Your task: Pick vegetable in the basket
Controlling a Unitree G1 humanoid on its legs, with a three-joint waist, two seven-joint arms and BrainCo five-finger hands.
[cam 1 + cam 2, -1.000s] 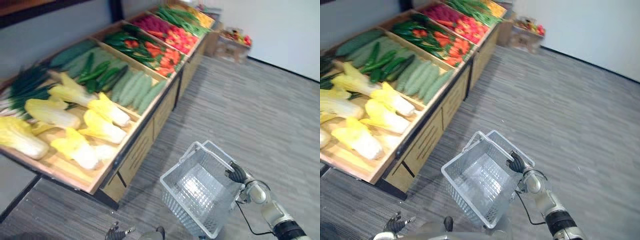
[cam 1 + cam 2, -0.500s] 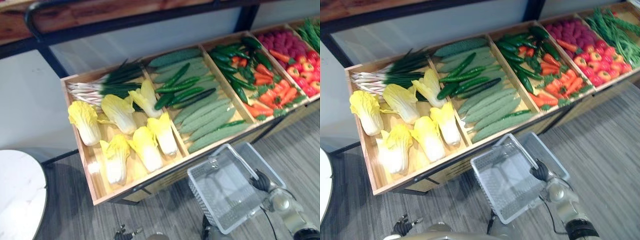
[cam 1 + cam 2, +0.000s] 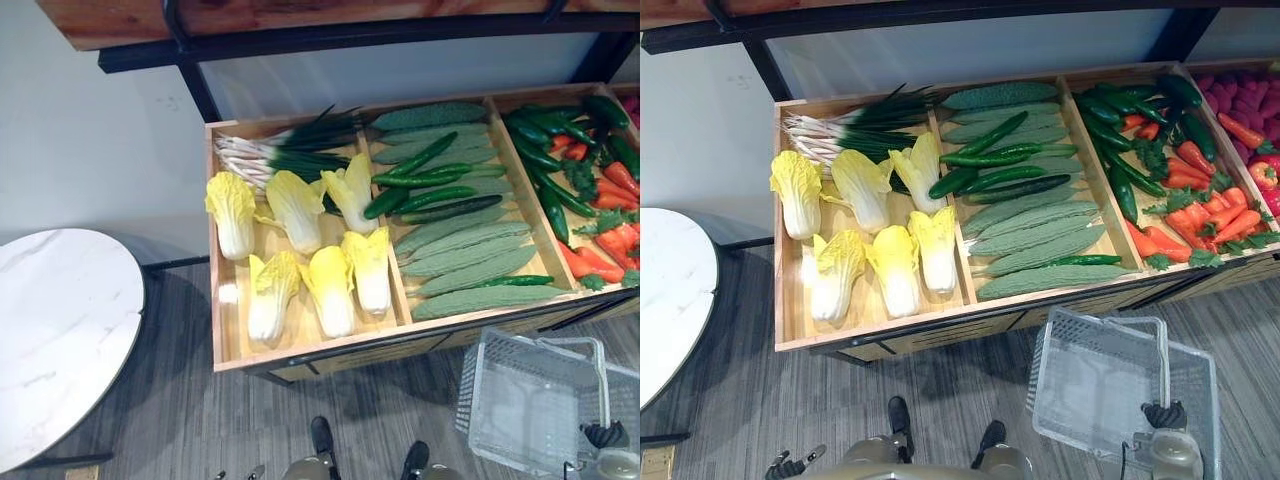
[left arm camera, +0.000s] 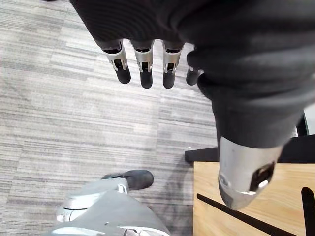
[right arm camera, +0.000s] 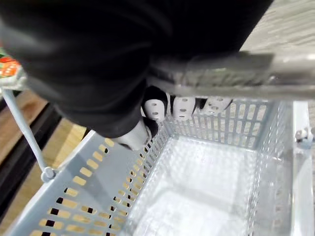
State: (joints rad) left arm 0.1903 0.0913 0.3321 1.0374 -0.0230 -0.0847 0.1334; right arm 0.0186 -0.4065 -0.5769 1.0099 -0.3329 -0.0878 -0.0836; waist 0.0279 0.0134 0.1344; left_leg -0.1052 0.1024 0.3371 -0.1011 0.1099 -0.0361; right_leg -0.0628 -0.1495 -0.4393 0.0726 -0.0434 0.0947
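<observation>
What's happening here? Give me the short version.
The robot stands in front of a wooden produce stand with cabbages and cucumbers in its bins. Its right hand has its fingers curled round the handle of a grey plastic basket, held beside the stand; the basket is empty. The left hand hangs low over the floor, fingers relaxed, holding nothing. No vegetable has been picked yet.

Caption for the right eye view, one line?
Right hand holds an empty grey plastic basket by its handle before a wooden stand of yellow cabbages and green cucumbers.
</observation>
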